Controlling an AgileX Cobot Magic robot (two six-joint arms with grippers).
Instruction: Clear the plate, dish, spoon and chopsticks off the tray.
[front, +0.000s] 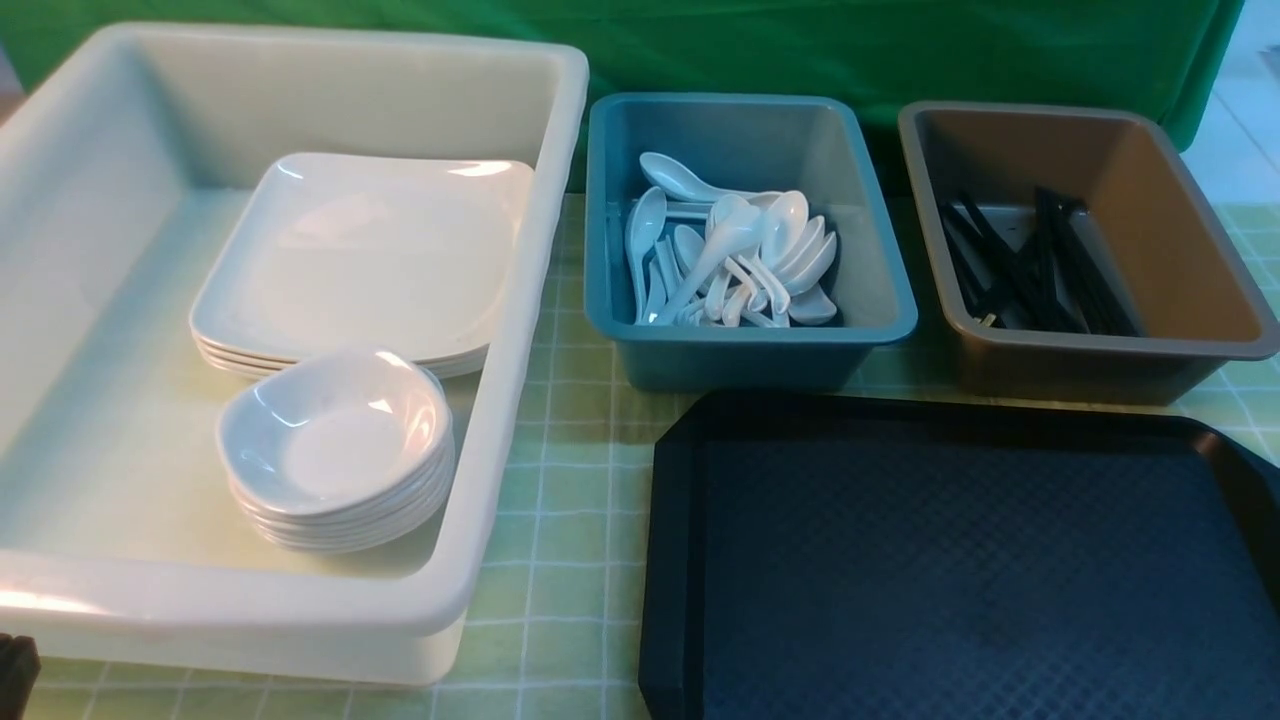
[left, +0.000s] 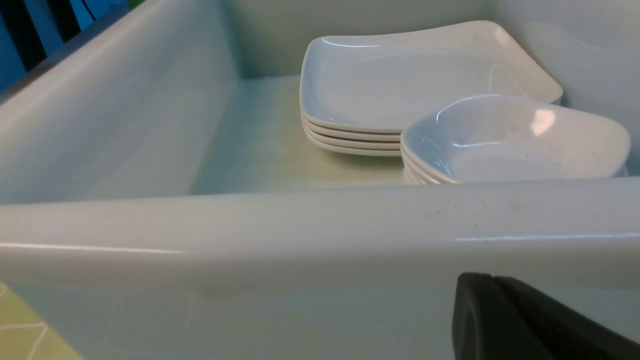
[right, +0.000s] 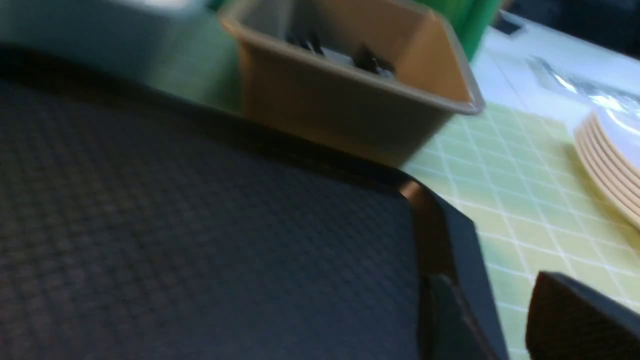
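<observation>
Green checked cloth (front: 560, 520) under the tray (front: 960, 560); green backdrop (front: 800, 50); left gripper shut, right gripper part open, both empty

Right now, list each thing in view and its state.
tray: bare.
white tub: holds both stacks.
plates: stacked.
small dishes: stacked, in front of the plates.
blue bin: holds piled spoons.
brown bin: holds chopsticks.
</observation>
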